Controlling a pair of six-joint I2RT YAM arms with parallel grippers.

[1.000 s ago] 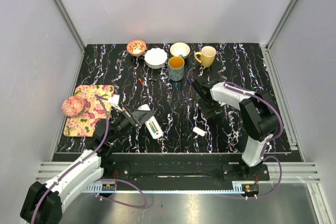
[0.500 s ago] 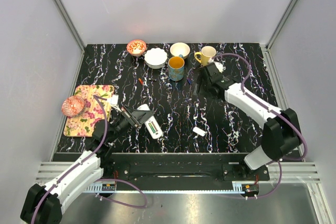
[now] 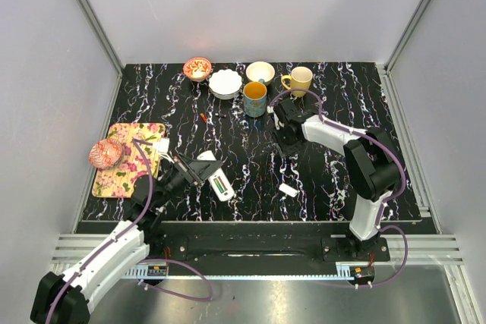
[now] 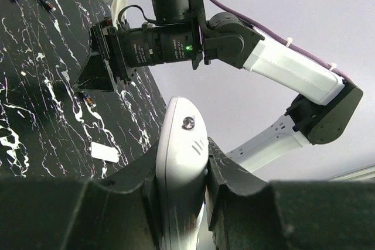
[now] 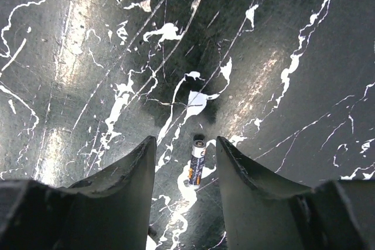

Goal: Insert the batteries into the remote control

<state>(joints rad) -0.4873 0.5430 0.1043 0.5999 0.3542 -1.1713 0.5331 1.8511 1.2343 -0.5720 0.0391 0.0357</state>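
Observation:
My left gripper (image 3: 199,170) is shut on the remote control (image 3: 221,184), a slim white bar with its dark slot facing up, held well above the table's front left. In the left wrist view the remote (image 4: 181,139) sits clamped between both fingers. My right gripper (image 3: 282,132) is open and points down at mid table. In the right wrist view a small battery (image 5: 197,168) lies flat on the black marble table between the open fingers (image 5: 132,174), touching neither. The same battery (image 4: 87,99) shows below the right gripper in the left wrist view.
A small white chip (image 3: 287,189) lies at the front right of centre. A blue-and-orange mug (image 3: 255,99), yellow mug (image 3: 299,80) and three bowls (image 3: 225,83) line the back. A floral mat (image 3: 129,158) with a pink ball (image 3: 105,153) is at the left. Small loose items (image 3: 205,117) lie behind the remote.
The right arm swung toward the back by the yellow mug, then came back left and down over the battery. The left gripper keeps hold of the remote, almost still.

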